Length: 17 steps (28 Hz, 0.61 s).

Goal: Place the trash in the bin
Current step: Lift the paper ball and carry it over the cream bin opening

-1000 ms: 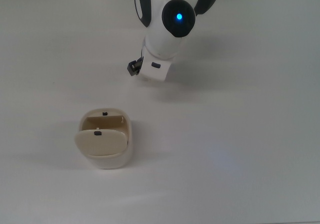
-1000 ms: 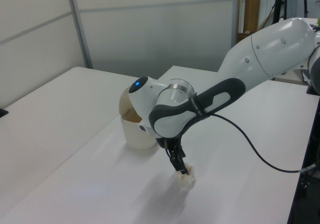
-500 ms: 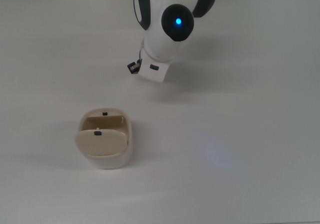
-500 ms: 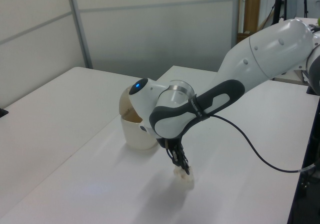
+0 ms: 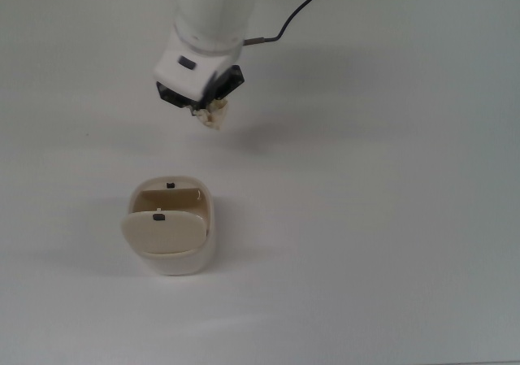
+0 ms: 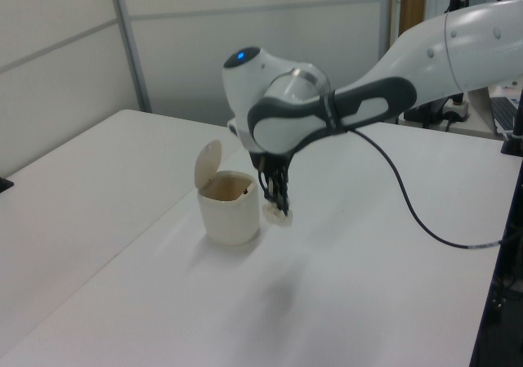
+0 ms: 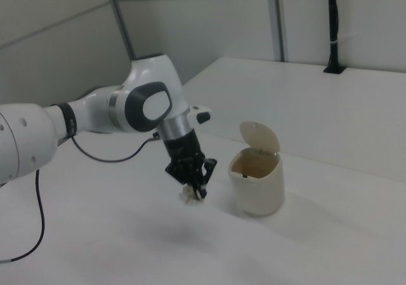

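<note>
Now the gripper (image 6: 280, 210) is pinching the trash (image 6: 275, 213), lifted off the table (image 5: 390, 219) since a second ago. It is carrying it toward the open bin (image 6: 230, 208), not yet above it.

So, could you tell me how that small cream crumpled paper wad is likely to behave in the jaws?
The small cream crumpled paper wad looks wrinkled and lumpy, so it probably squashes rather than resists. It hangs from the black two-finger gripper above the table, so it is likely very light. Its rough surface should hardly slip.

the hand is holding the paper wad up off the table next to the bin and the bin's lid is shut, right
Not quite: the bin's lid is flipped open, as the right view shows. The rest holds: the hand grips the paper wad above the table, beside the bin.
</note>
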Each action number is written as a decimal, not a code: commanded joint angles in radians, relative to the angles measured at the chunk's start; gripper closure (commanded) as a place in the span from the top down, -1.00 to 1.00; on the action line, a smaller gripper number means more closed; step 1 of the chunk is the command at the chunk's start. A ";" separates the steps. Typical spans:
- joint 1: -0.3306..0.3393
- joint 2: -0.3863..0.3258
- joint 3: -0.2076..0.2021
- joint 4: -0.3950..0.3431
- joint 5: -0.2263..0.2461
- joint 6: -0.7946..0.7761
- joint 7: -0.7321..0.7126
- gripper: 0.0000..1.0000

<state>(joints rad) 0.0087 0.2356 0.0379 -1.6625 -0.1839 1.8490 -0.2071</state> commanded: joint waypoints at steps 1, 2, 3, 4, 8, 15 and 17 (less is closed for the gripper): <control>-0.053 -0.001 -0.004 0.066 0.075 0.042 0.063 -0.93; -0.061 -0.001 -0.004 0.069 0.092 0.056 0.069 -0.93; -0.068 -0.001 -0.004 0.072 0.112 0.073 0.078 -0.93; -0.078 -0.001 -0.004 0.072 0.128 0.094 0.087 -0.93; -0.105 0.008 -0.004 0.072 0.224 0.220 0.106 -0.93; -0.104 0.065 -0.004 0.072 0.225 0.421 0.184 -0.91; -0.104 0.093 -0.004 0.072 0.215 0.514 0.215 -0.91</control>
<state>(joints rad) -0.1022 0.2755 0.0367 -1.5977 0.0322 2.2197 -0.0621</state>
